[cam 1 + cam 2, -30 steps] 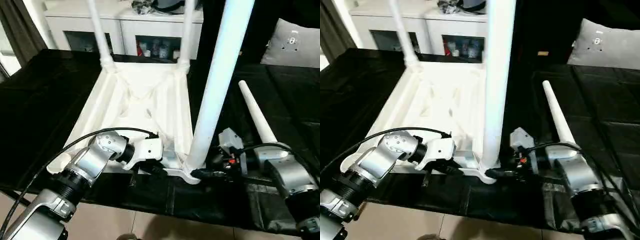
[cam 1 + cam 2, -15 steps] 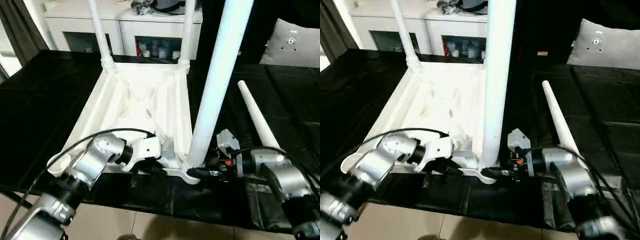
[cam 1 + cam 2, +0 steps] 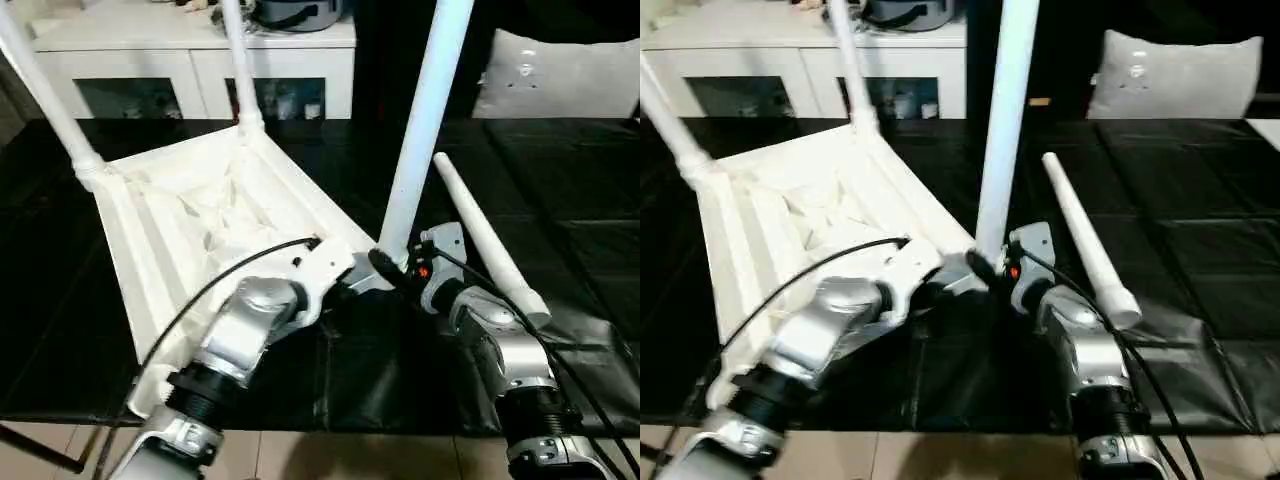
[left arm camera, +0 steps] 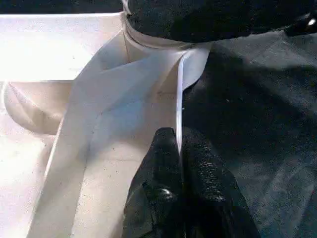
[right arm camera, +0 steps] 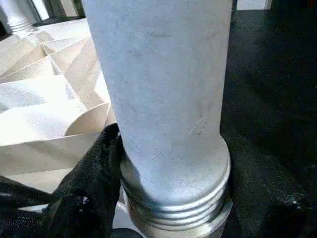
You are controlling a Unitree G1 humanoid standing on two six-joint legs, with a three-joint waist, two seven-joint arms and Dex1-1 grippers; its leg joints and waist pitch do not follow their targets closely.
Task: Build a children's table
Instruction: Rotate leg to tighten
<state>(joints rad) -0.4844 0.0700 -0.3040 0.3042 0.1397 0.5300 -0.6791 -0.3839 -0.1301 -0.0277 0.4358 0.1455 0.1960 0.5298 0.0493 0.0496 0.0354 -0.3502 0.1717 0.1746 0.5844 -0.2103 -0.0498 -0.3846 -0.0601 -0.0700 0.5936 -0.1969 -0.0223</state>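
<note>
A white plastic table top (image 3: pixel 190 225) lies upside down on a black-covered surface (image 3: pixel 560 200), ribbed underside facing up, filling the left half of the head camera frame. 3 tapered white legs stand upright from its corner sockets: 1 at the upper left (image 3: pixel 45 95), 1 at upper centre (image 3: pixel 238 65), and a 3rd leg (image 3: pixel 420 130) rising through the centre of the frame at the corner nearest the robot. A 4th leg (image 3: pixel 485 240) lies loose on the black surface, just right of centre.

The right gripper (image 3: pixel 385 268) reaches in from the lower right to the base of the 3rd leg; in its wrist view, 1 black finger (image 5: pixel 84 193) presses against the leg's threaded collar, seeming to grip it, the other finger dimly visible on the right. The left gripper (image 4: pixel 179 148), reaching from the lower left, has its 2 fingers pressed together, pinching the thin rim of the table top beside that same corner.

Judged from this, the build is about three quarters done: the 3rd leg is probably being seated or tightened, and the 4th leg and the empty corner at lower left (image 3: pixel 150 385) remain. A white cabinet (image 3: pixel 190 60) stands along the top edge.
</note>
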